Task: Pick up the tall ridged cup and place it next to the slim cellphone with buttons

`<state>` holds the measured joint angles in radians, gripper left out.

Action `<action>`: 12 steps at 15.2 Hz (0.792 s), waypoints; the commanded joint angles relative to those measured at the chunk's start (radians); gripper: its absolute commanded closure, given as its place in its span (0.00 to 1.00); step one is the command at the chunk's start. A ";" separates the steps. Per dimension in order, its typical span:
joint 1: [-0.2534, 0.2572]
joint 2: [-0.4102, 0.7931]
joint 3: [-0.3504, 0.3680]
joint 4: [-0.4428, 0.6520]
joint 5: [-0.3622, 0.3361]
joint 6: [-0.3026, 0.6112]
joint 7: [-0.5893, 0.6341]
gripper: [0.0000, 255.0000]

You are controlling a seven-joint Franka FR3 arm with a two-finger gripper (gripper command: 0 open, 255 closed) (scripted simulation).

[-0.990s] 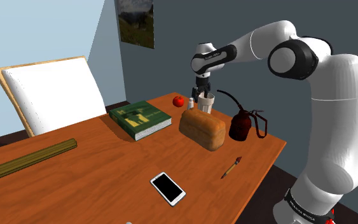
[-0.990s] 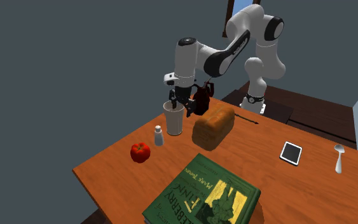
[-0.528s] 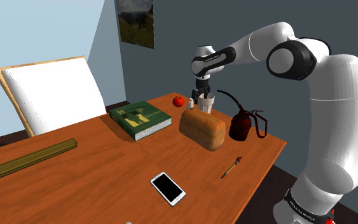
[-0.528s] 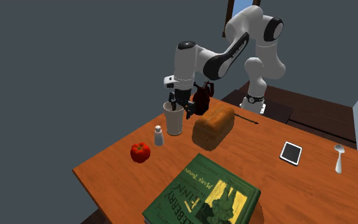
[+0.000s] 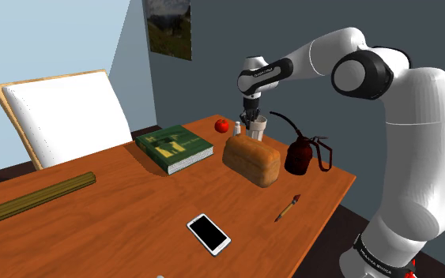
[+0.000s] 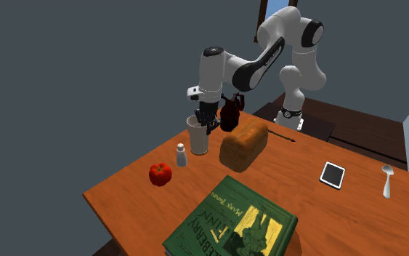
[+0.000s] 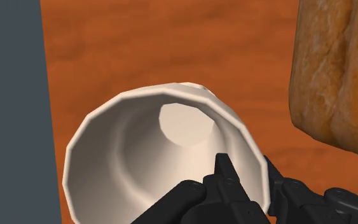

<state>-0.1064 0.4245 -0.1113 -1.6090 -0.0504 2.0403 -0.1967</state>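
Observed from above: the white arm (image 5: 402,118) arches from the right of the shoulder view toward the frame's upper middle, over the far edge of an orange-brown wooden table (image 5: 133,205). A green book (image 5: 173,147) lies left of centre, and a brown loaf of bread (image 5: 252,160) sits just right of centre. The cup (image 5: 258,126) stands upright directly behind the loaf, close to the table's far edge. In the second exterior view the cup (image 6: 199,138) is left of centre, just beside the loaf (image 6: 243,144). It is a tall, cream-white, tapered vessel. From the wrist view the cup (image 7: 139,165) shows a faceted rim, a smooth pale interior and a small round base. The black gripper (image 5: 252,118) comes down on it from directly above. One finger (image 7: 225,175) is inside the mouth and the other is outside the wall, on the side toward the loaf (image 7: 336,76). The two are drawn together, pinching the rim between them. The cellphone (image 5: 209,234), white-framed with a black face, lies flat at lower centre, well apart from the cup. A small white shaker (image 6: 181,155) stands near the cup's left.
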 commanded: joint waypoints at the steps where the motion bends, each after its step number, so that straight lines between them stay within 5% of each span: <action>1: 0.000 0.001 0.000 -0.001 0.000 0.000 0.000 1.00; 12: 0.000 -0.029 -0.001 0.065 -0.001 -0.094 -0.006 1.00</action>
<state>-0.1057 0.3922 -0.1126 -1.5640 -0.0517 1.9613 -0.2014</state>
